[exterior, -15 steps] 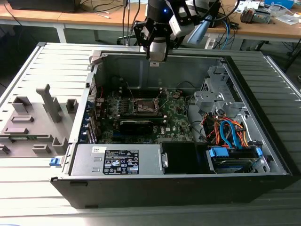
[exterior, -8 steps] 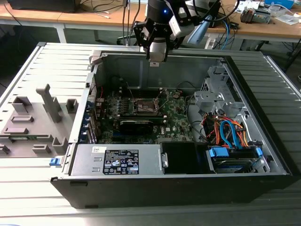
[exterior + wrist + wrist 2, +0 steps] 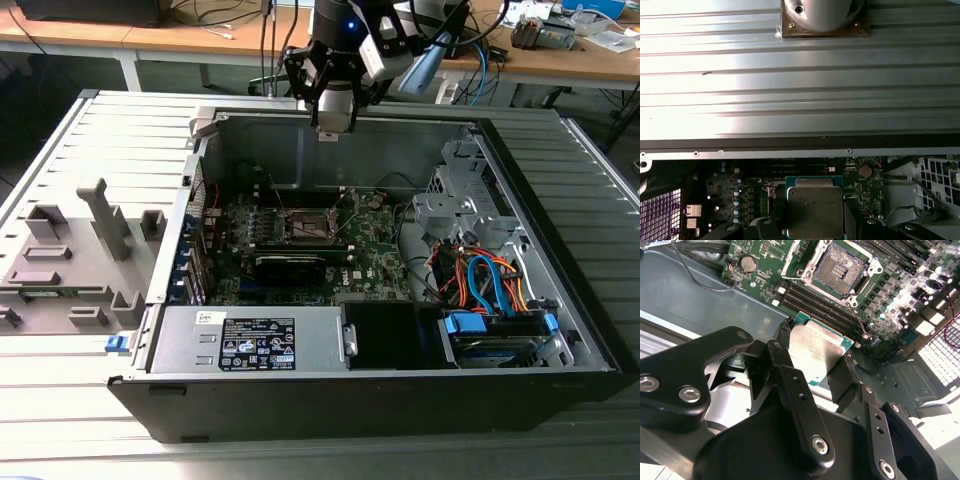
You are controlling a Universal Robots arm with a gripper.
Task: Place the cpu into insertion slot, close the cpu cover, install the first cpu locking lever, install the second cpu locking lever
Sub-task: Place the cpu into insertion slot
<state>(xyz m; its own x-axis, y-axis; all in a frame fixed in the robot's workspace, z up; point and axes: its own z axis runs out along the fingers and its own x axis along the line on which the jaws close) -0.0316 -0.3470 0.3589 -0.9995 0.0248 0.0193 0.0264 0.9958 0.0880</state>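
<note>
Your counter [image 3: 80,130] is a ribbed grey metal top, slats running side to side. Directly under your end effector [image 3: 330,122] sits the open computer case [image 3: 300,400], flat on the slats, its rear wall just beneath the end effector. To the exterior view's left of the end effector, well apart, a grey plastic fixture [image 3: 60,270] with upright posts lies just beside the case.

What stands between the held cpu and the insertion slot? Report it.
Nothing visible does. The gripper holds the cpu in the air over the motherboard, and in the second wrist view the insertion slot lies uncovered, its dark centre bare. The long memory slots lie flat on the board beside it.
</note>
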